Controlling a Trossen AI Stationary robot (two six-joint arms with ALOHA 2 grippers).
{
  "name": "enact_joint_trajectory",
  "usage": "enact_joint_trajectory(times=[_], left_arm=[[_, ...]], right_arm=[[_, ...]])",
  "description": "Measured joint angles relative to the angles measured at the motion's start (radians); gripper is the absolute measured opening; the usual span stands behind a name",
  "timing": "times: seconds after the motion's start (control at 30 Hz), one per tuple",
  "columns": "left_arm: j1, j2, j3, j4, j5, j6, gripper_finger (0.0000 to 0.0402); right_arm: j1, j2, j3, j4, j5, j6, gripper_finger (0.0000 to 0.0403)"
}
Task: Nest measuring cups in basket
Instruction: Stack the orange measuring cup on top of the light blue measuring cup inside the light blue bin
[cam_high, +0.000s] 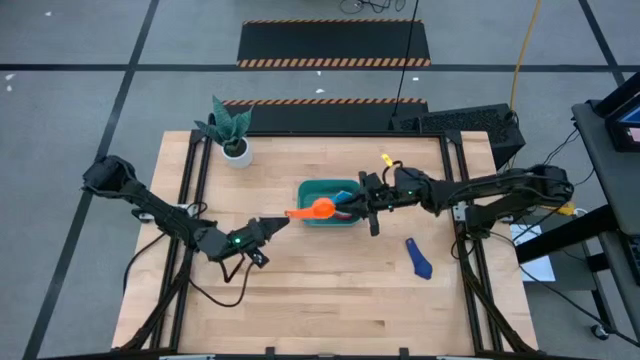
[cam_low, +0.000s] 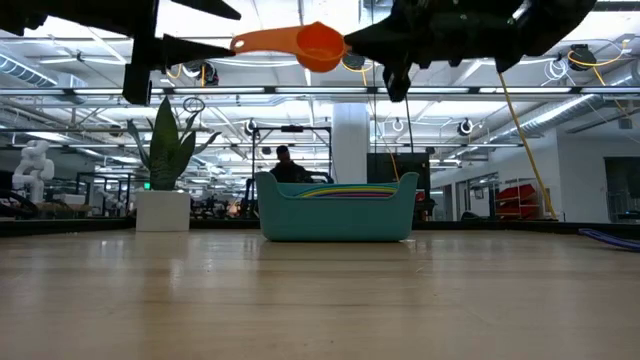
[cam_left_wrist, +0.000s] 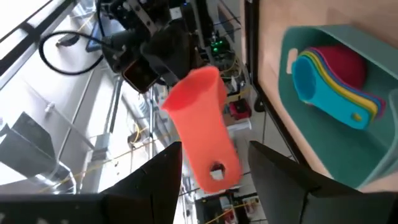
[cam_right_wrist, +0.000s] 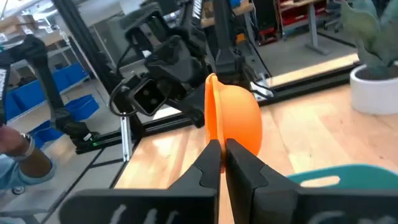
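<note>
An orange measuring cup (cam_high: 322, 207) hangs in the air over the near left part of the teal basket (cam_high: 345, 219). My left gripper (cam_high: 283, 219) comes from the left and is part open around the cup's handle. My right gripper (cam_high: 352, 205) comes from the right, over the basket, shut, with its tips (cam_right_wrist: 221, 152) right at the cup's bowl (cam_right_wrist: 239, 118). Several nested cups (cam_left_wrist: 339, 81), light blue on top, lie in the basket. A dark blue cup (cam_high: 420, 258) lies on the table to the right of the basket. My left gripper has the orange cup's flat handle, near the end with the hole (cam_left_wrist: 216, 171), between its two parted fingers. The fingers are level and lie along the handle, coming from the table's left. The cup is clear of the basket, turned on its side, its handle level (cam_low: 265, 42). My right gripper has its shut fingertips at the cup's rim (cam_right_wrist: 211, 124); they hold the cup.
A white pot with a green plant (cam_high: 236, 150) stands at the table's far left. Black frame rails run along the table's left and right sides. A person (cam_low: 285, 160) shows in the room behind the basket.
</note>
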Motion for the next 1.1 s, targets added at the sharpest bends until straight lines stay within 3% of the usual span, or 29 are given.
enact_joint_trajectory(times=[0.23,0.77,1.1], left_arm=[[0.0,0.014,0.0,-0.019,-0.071,0.078,0.0187],[-0.019,0.015,0.0,-0.071,-0.009,0.179,0.0185],[-0.016,0.015,0.0,-0.071,-0.009,0.213,0.0106]], right_arm=[[-0.031,0.064,0.0,0.066,-0.094,0.037,0.0],[-0.037,0.1,0.0,0.107,-0.119,0.046,0.0],[-0.037,0.1,0.0,0.098,-0.146,0.036,0.0]])
